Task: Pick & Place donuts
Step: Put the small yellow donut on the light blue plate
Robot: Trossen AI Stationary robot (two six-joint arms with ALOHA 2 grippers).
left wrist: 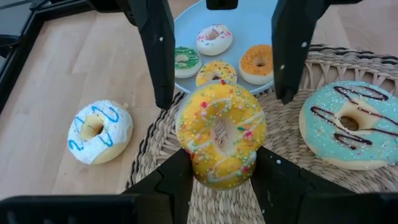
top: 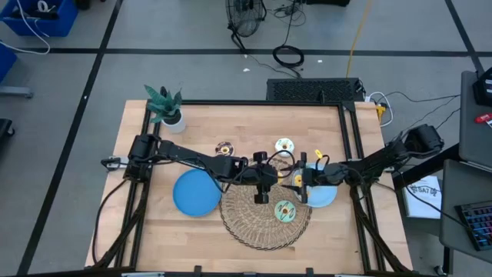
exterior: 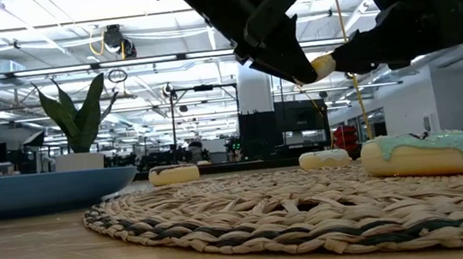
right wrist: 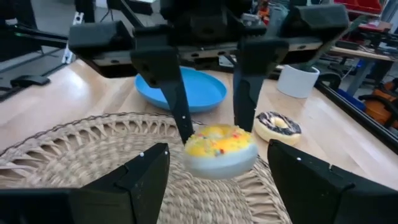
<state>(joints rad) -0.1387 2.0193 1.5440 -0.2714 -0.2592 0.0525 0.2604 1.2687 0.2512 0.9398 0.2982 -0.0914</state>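
Here both pincers meet above the wicker mat (top: 265, 211), mid-handover. The left pincer (left wrist: 217, 186) is clamped on the yellow sprinkled donut (left wrist: 221, 134); the right pincer (right wrist: 214, 171) stands apart around it. Next, likely, right closes, left lets go.

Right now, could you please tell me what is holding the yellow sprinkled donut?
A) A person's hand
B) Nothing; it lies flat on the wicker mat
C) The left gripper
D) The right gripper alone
C: the left gripper is closed on the yellow donut, which is held in the air above the wicker mat. The right gripper stands open on either side of the donut without touching it.
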